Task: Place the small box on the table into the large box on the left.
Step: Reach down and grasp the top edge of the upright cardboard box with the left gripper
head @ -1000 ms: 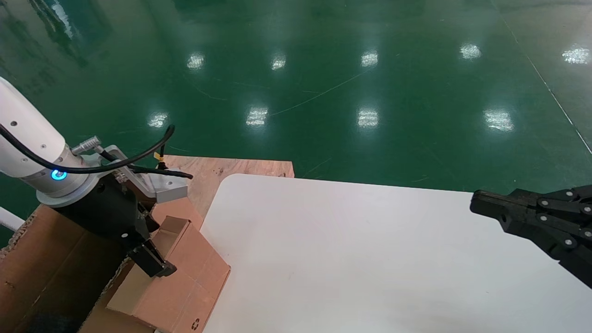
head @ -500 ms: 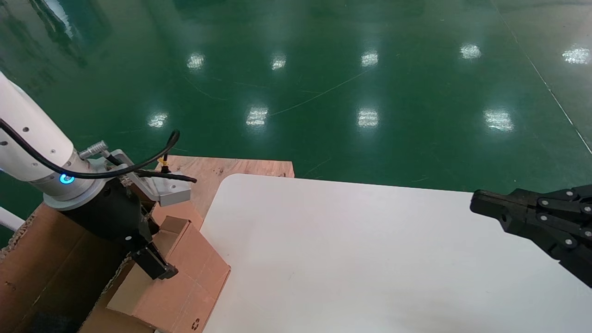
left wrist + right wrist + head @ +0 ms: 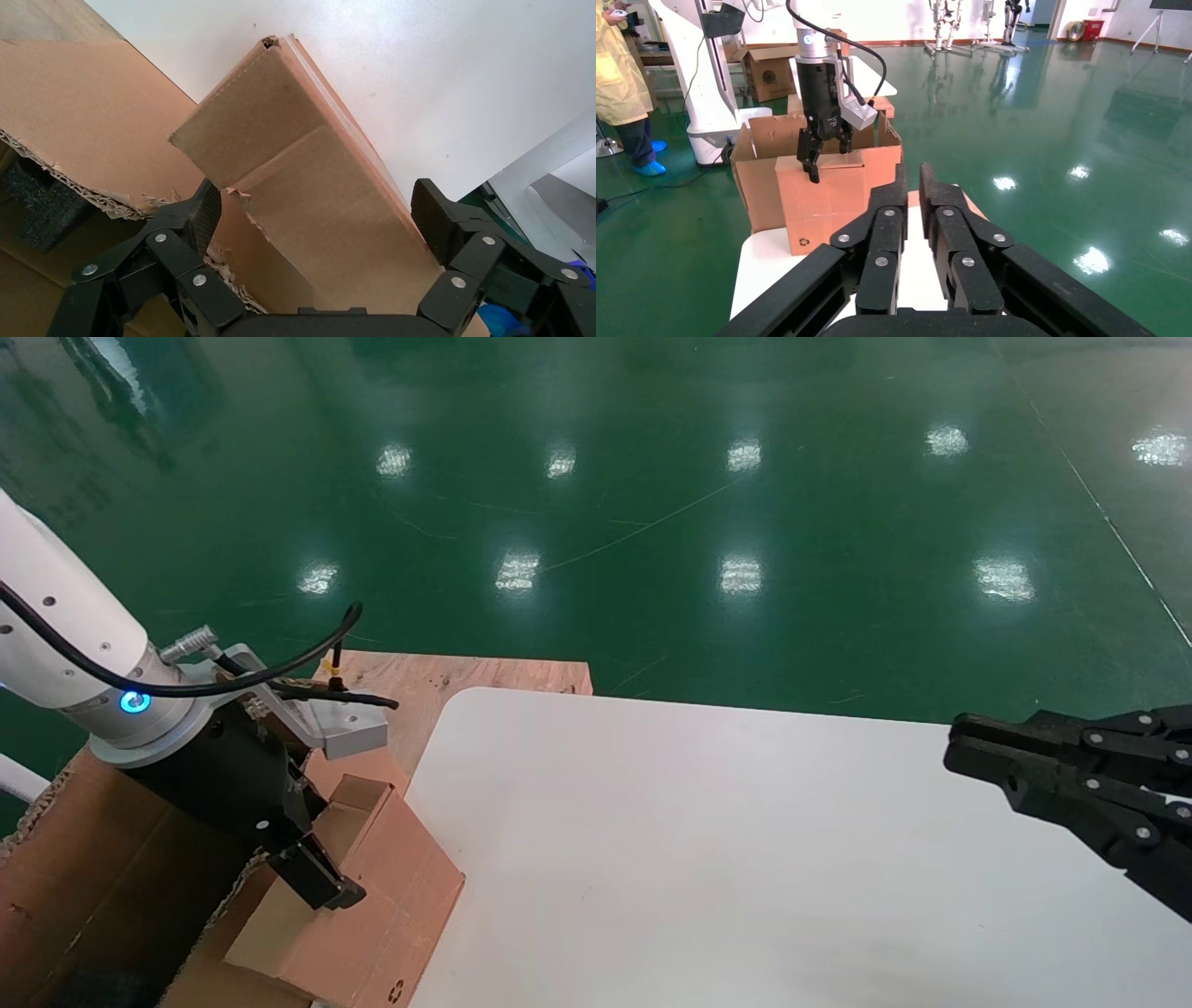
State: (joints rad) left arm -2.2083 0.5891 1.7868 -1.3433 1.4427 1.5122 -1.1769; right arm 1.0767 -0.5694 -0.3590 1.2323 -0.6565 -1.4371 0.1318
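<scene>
The small box (image 3: 372,915) stands at the left edge of the white table (image 3: 698,859), tight against the large box (image 3: 84,859); its recycling mark faces me. My left gripper (image 3: 321,845) sits over the top of the small box. In the left wrist view the left gripper (image 3: 318,210) is open and straddles the small box (image 3: 316,175), with a pad close to each side. Black foam (image 3: 35,203) shows inside the large box (image 3: 77,105), below its torn flap. My right gripper (image 3: 954,747) hovers shut over the table's right side, holding nothing.
A bare wooden board (image 3: 466,677) lies behind the table's left corner. Green floor surrounds the table. In the right wrist view a person in yellow (image 3: 620,77) and another carton (image 3: 768,70) stand far behind the large box (image 3: 761,189).
My left gripper has edged slightly down and toward the table over the small box, whose far end has shifted a little. The right gripper has barely moved.
</scene>
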